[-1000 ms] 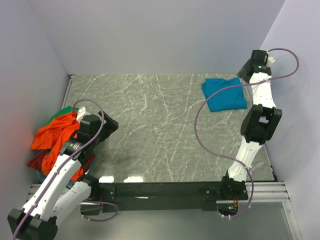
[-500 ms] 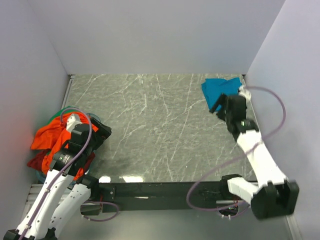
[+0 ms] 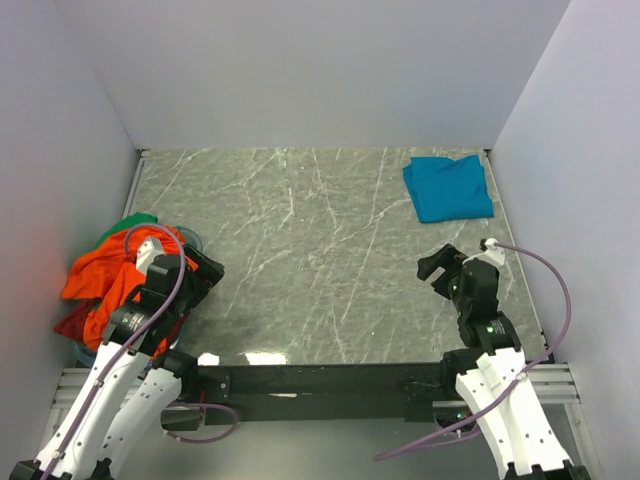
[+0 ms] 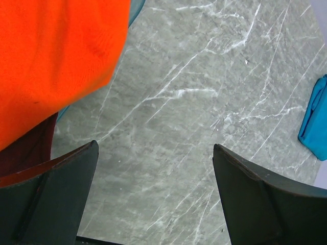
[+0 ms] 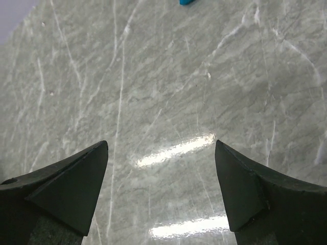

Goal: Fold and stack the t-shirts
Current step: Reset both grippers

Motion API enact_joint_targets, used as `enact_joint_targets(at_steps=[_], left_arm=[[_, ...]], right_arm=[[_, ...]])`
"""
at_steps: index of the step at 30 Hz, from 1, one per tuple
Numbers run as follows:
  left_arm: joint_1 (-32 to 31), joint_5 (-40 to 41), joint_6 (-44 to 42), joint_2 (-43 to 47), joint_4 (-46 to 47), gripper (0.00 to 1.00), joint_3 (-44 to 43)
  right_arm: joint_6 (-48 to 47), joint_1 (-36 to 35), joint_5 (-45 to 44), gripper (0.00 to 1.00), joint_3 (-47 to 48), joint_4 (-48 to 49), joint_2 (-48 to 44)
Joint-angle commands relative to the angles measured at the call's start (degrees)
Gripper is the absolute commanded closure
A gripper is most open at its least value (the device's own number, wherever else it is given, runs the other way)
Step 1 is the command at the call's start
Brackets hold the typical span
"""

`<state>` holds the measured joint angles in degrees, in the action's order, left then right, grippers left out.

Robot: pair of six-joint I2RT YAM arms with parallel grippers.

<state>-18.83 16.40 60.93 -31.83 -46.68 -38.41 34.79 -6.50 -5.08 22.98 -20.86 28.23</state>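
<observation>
We logged left fingers (image 4: 51, 204) open by orange t-shirt (image 3: 100, 270) | right fingers (image 5: 66, 189) open | teal t-shirt (image 3: 448, 188) folded, far-right corner of surface (image 3: 300, 250).

Left arm (image 3: 128, 345) covers part of the pile. Red shirt (image 3: 72, 322) and green shirt (image 3: 135, 220) mostly buried under orange shirt (image 3: 95, 270). Blue shirt (image 4: 314, 120) cut off at left wrist view's right edge.
</observation>
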Motion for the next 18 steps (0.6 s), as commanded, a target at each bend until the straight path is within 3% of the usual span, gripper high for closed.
enact_joint_targets(at_steps=[1, 18], left_arm=[[0.2, -1.0, 1.2, 0.5, 0.3, 0.01, 0.1], [0.2, 1.8, 3.9, 1.1, -1.4, 0.01, 0.0]], right_arm=[[1.2, -0.2, -0.5, 0.09, 0.2, 1.2, -3.8], [-1.9, -0.2, -4.6, 0.05, 4.8, -3.0, -4.0]])
